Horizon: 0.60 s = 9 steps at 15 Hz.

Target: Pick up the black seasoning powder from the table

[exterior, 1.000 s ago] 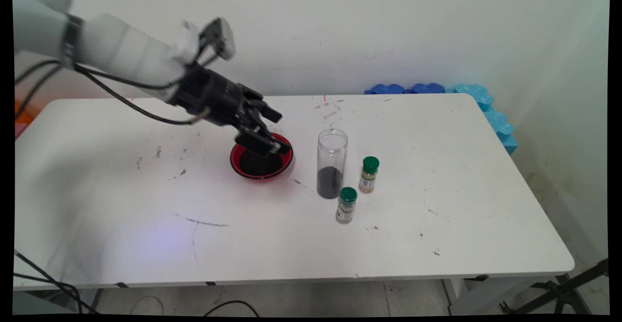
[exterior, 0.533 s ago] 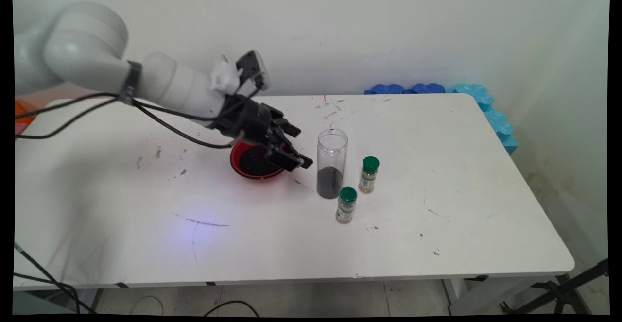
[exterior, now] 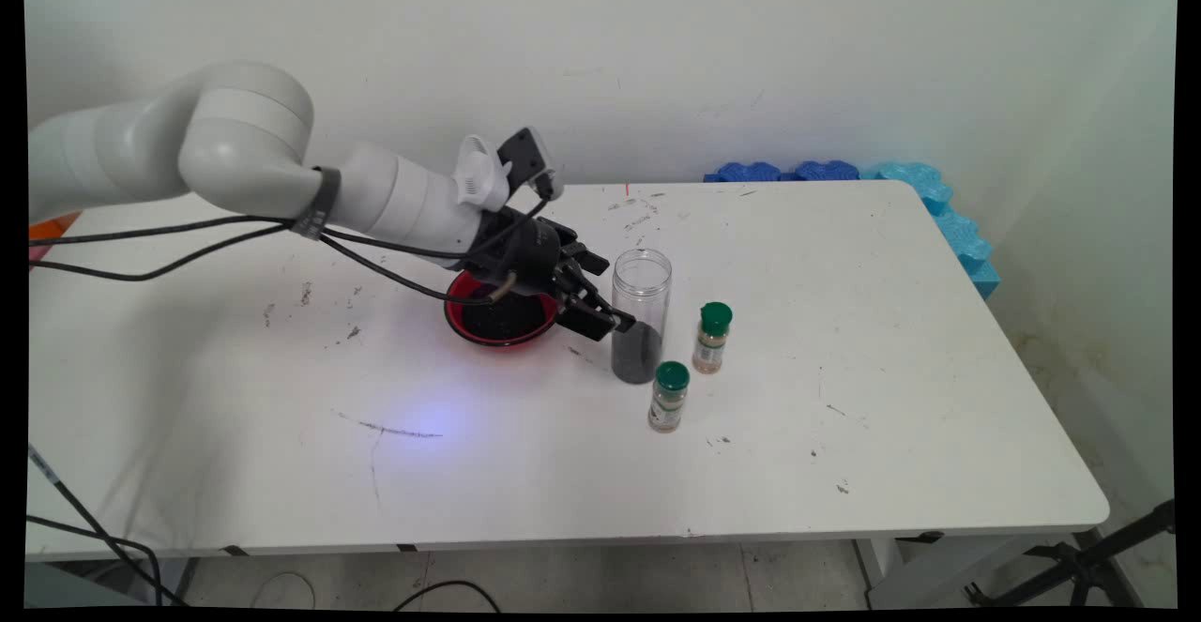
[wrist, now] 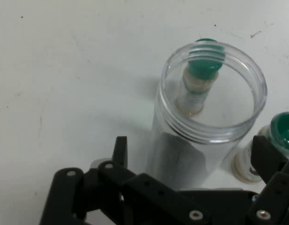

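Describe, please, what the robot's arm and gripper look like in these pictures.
The arm is made of smooth, rounded white links with a dark band near the wrist. Black cables hang beneath it, and a small dark camera unit in a white bracket sits on the wrist. The gripper is black, with a jointed, bolted linkage and two fingers.

A long white rectangular table (exterior: 891, 341) with rounded corners and a scuffed, marked top stands against a plain off-white wall (exterior: 751, 59). Bright blue foam blocks (exterior: 938, 200) lie behind the table's far right corner. Below its near edge shows a pale floor (exterior: 657, 580), crossed by black cables (exterior: 84, 547).
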{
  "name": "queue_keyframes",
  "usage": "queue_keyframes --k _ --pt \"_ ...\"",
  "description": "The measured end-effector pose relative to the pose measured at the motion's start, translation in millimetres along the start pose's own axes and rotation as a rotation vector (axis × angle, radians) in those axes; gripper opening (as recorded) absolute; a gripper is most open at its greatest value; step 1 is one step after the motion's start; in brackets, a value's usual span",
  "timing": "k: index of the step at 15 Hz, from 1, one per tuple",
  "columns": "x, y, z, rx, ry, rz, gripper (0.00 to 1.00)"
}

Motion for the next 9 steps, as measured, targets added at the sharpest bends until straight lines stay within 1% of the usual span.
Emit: queue_keyframes --k 9 --pt "-0.4 -1.1 23.4 -0.015 0.047 -0.024 1.00"
